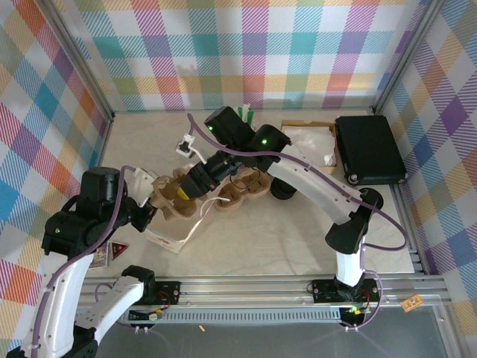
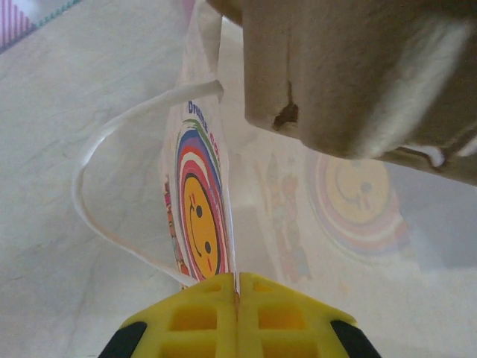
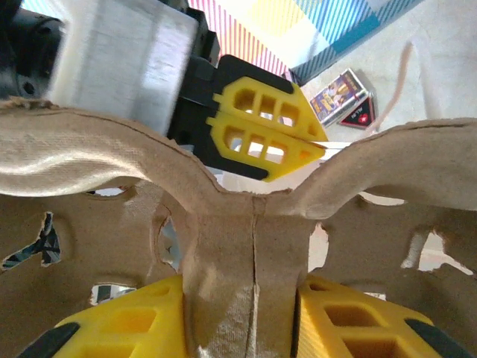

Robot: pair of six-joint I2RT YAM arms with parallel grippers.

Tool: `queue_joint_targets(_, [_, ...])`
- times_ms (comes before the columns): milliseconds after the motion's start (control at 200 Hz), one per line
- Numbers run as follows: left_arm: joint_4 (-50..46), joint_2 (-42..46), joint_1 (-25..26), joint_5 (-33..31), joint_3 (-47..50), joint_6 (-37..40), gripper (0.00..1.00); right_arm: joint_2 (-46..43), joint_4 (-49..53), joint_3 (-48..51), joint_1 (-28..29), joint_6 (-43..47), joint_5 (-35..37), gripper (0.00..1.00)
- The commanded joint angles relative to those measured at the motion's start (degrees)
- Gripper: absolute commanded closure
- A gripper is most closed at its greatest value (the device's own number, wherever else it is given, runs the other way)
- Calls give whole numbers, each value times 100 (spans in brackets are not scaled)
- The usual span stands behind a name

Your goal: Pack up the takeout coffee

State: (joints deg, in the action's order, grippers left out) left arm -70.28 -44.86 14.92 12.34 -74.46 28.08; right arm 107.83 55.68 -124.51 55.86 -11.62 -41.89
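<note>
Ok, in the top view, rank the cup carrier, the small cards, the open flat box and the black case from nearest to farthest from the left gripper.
From the left gripper, shut on the plastic bag:
1. Cup carrier, right beside it.
2. Small cards, at the near-left of the table.
3. Open flat box, at the back, right of centre.
4. Black case, far right.

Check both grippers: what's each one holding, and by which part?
The left gripper is shut on the clear plastic bag, pinching its thin edge. The right gripper clamps the cardboard cup carrier by its central rib.
</note>
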Motion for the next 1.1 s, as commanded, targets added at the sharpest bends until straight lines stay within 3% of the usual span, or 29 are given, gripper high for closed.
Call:
queue_joint_targets(0, [-272, 66, 46, 875, -359, -31, 100, -362, 270, -20, 19, -69, 47, 64])
queue_joint_targets(290, [-581, -5, 46, 1952, -412, -66, 100, -898, 792, 40, 21, -306, -8, 64])
queue_joint_targets(565, [-571, 58, 45, 1767, -97, 215, 100, -1168, 741, 322, 26, -428, 57, 65])
queue_joint_targets(745, [-580, 48, 46, 1545, -313, 224, 100, -991, 971, -117, 38, -306, -87, 65])
queue_joint_targets(1100, [-1878, -46, 46, 1270, -1425, 907, 100, -849, 881, -399, 142, -241, -329, 65])
